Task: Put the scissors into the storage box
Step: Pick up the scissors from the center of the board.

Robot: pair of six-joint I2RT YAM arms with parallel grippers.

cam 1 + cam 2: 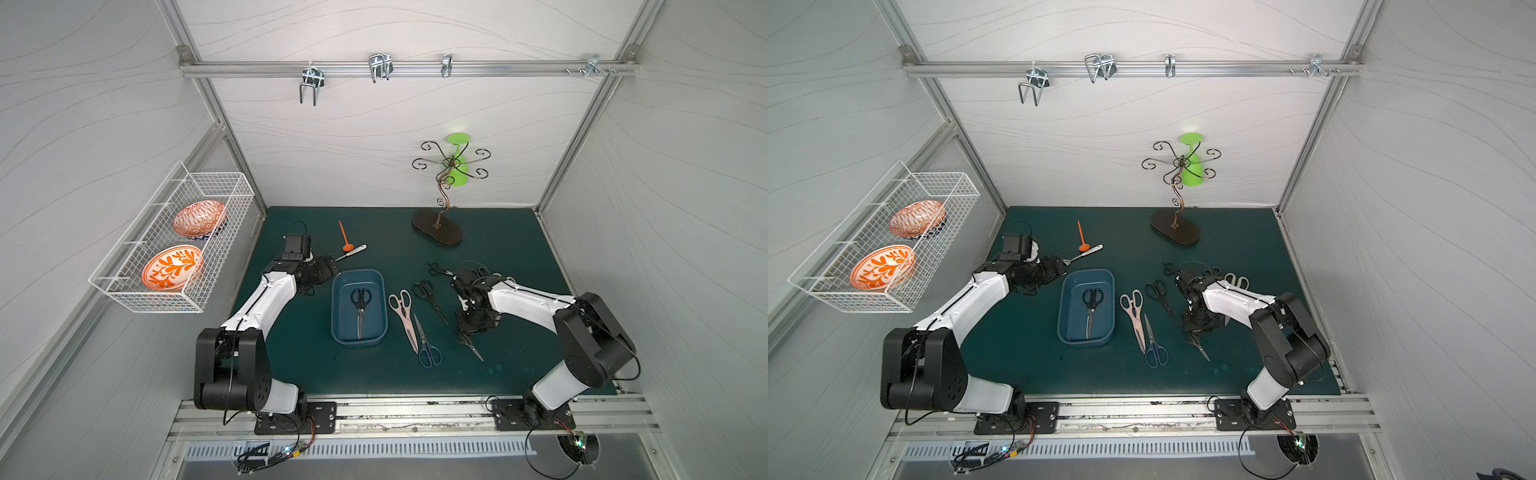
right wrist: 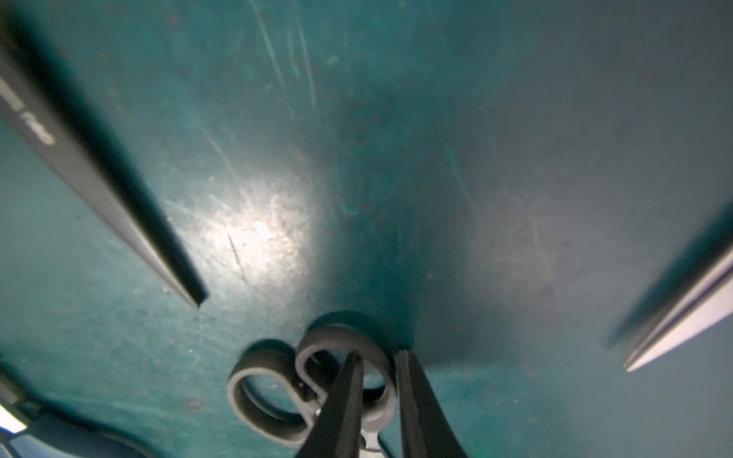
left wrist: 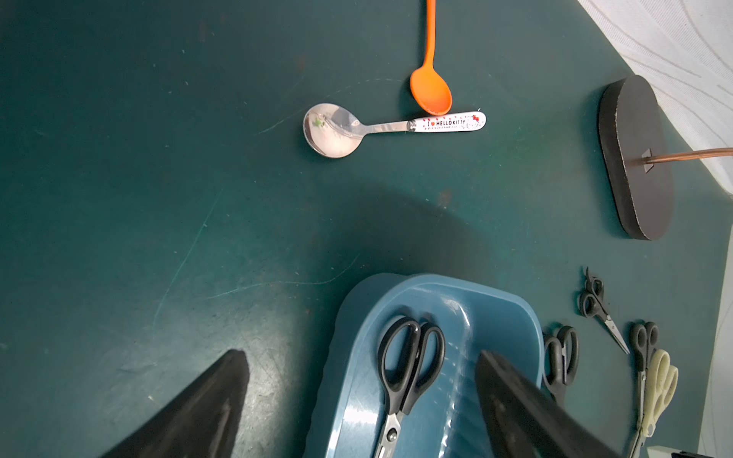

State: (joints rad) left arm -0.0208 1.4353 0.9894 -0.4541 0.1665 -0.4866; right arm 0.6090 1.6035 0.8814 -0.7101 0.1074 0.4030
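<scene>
Right fingers [image 2: 341,396] straddle handle ring of small black scissors [image 2: 263,353]; clamped or not, cannot tell. Dark blade [image 2: 119,178], bright blade [image 2: 682,313] flank them. Left fingers [image 3: 515,408] released beside storage box [image 3: 436,289].

We get soft, even light from above in both top views, with straight lines bowing near the edges. In the wrist views the bench [image 2: 254,234] shows a white glare patch beside a broad shadow. At the right wrist the scissors [image 2: 119,202] are blurred.

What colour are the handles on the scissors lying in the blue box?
Black. The left wrist view shows the scissors in the storage box best.
</scene>
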